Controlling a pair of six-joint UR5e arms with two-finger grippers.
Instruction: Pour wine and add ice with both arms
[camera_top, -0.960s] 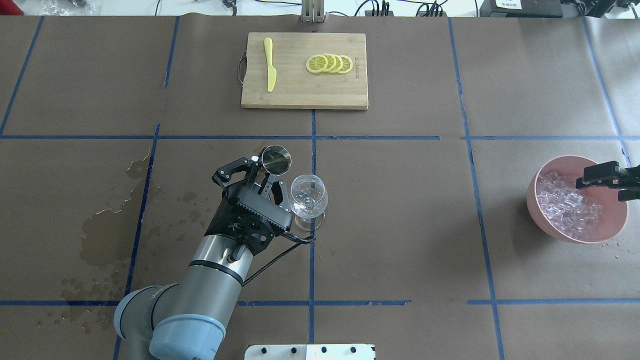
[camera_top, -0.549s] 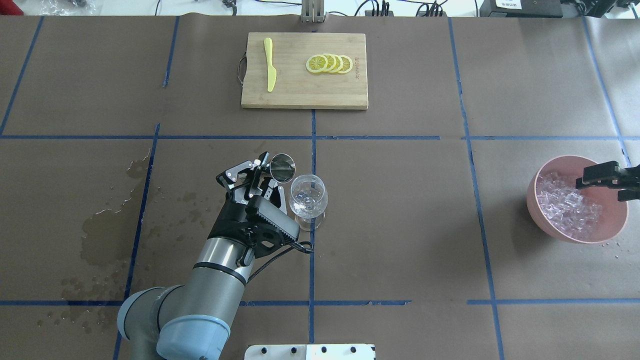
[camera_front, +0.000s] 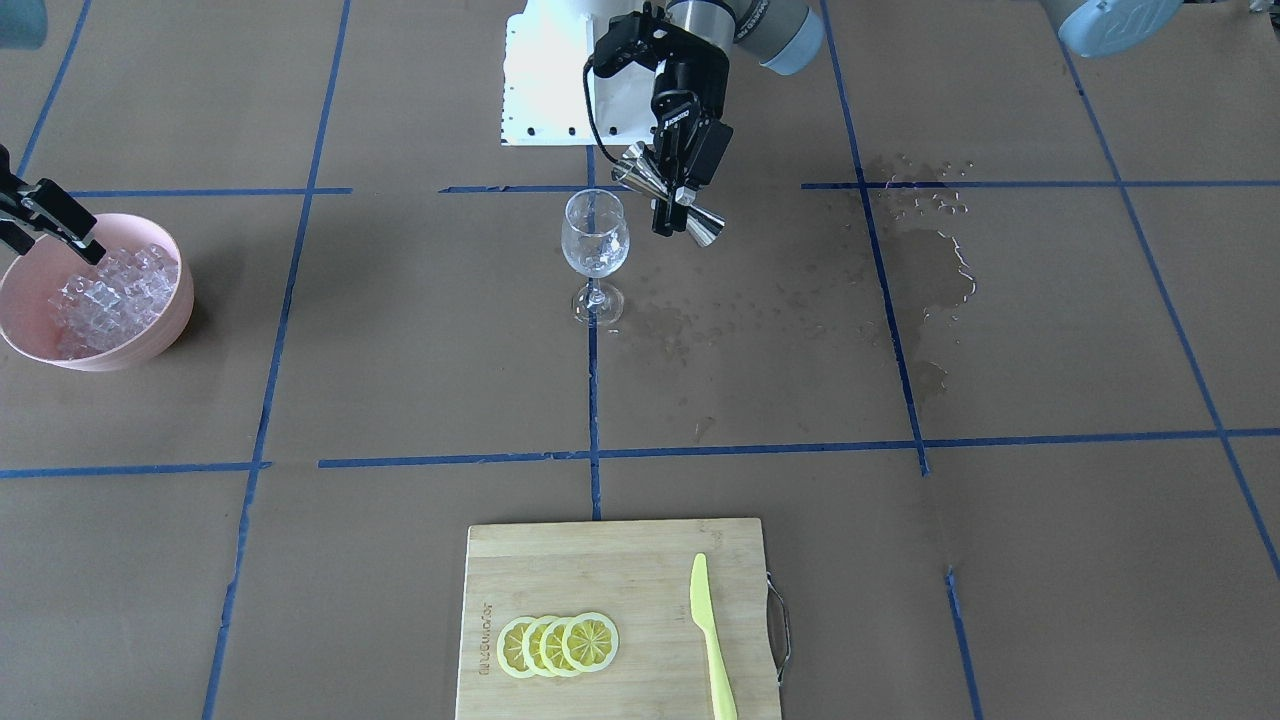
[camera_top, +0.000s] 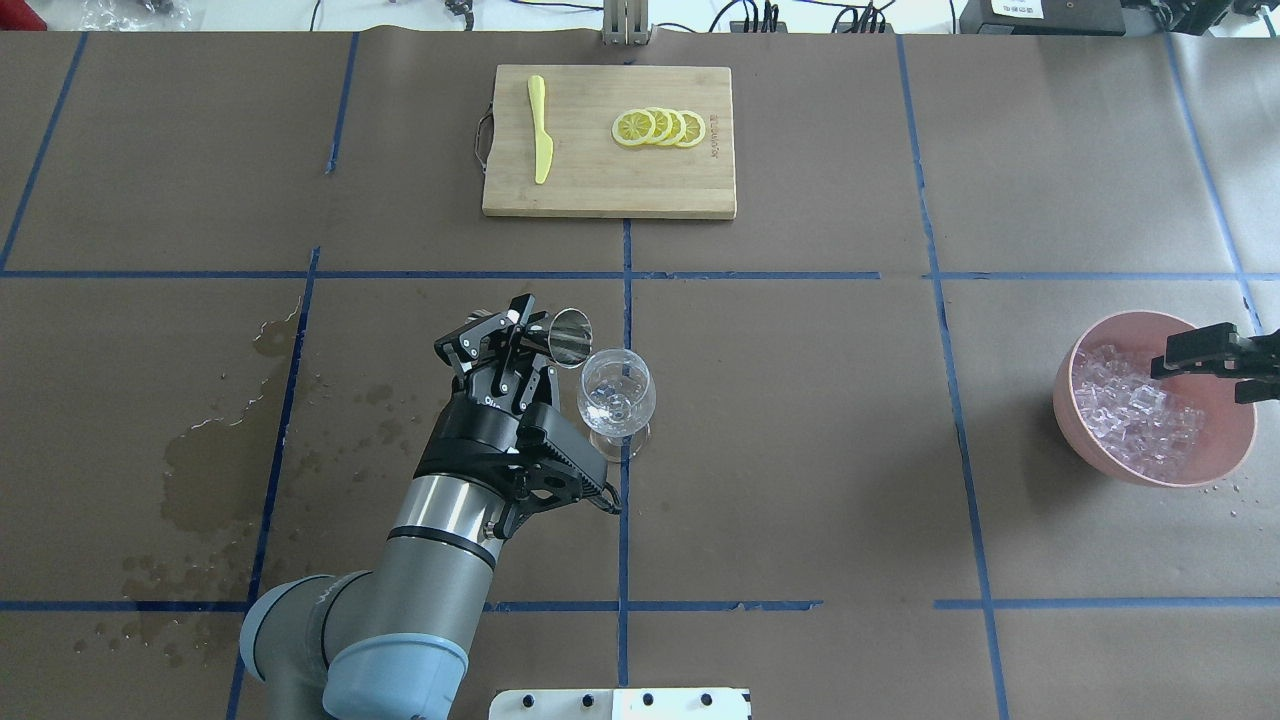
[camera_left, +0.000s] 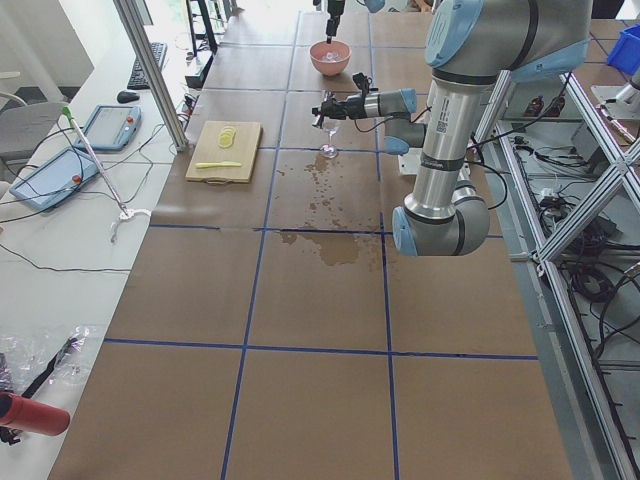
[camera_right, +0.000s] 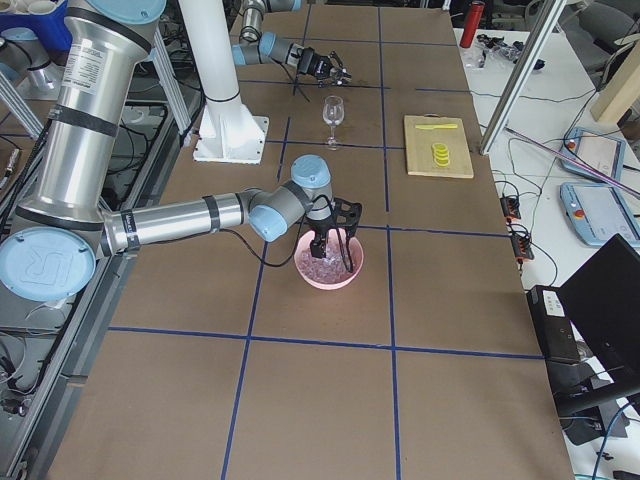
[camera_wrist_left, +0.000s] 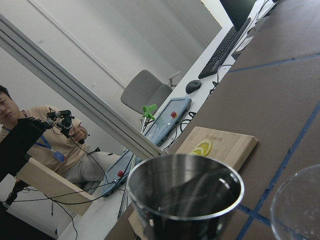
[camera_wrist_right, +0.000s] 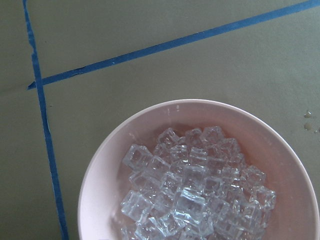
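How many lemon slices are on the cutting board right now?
4. The round yellow lemon slices sit in one overlapping row on the rectangular wooden cutting board, toward the end away from the yellow plastic knife. The overlap could hide another underneath.

The ice (camera_top: 1135, 410), a heap of clear cubes, lies in a pink bowl (camera_top: 1150, 470) at the overhead view's right edge, with the right claw (camera_top: 1215, 360) spread above it. Left of centre, the left arm (camera_top: 440, 560) reaches up-frame, and its left claw (camera_top: 520, 340) clamps a steel jigger (camera_top: 570, 337) tipped toward a wine glass (camera_top: 617, 392).
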